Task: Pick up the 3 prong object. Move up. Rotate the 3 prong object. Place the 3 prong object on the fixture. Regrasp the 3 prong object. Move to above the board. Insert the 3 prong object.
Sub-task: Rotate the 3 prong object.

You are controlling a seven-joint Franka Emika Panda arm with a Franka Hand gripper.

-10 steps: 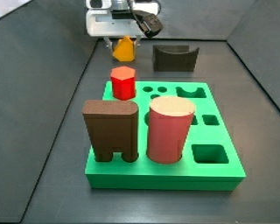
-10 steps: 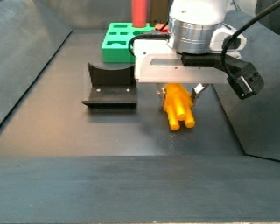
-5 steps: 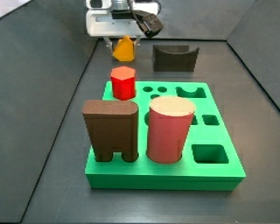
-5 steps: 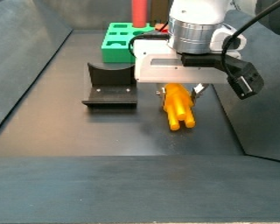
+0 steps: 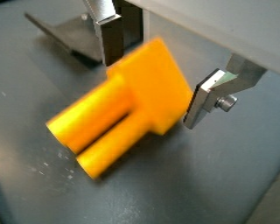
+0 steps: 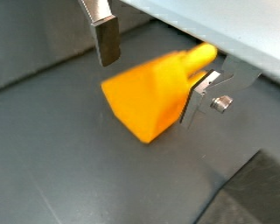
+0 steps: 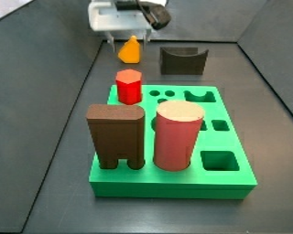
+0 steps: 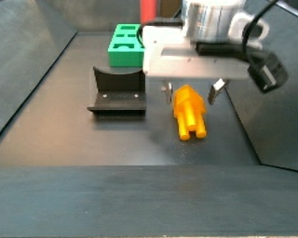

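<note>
1. Dark grey floor (image 8: 77,158) is lying under everything, walled by dark panels
2. Working outward, the gripper (image 5: 166,74) is hovering at the far end of the floor with its fingers (image 5: 111,39) spread apart, gripping nothing; the 3 prong object (image 5: 119,109) is sitting between them, its square head bracketed by the plates and seemingly untouched
3. Its long axis is running along the floor, prongs pointing away from the gripper (image 8: 196,90)
4. Just beside the 3 prong object (image 8: 189,112) the fixture (image 8: 116,90) is standing, with the board (image 7: 174,146) beyond
</note>
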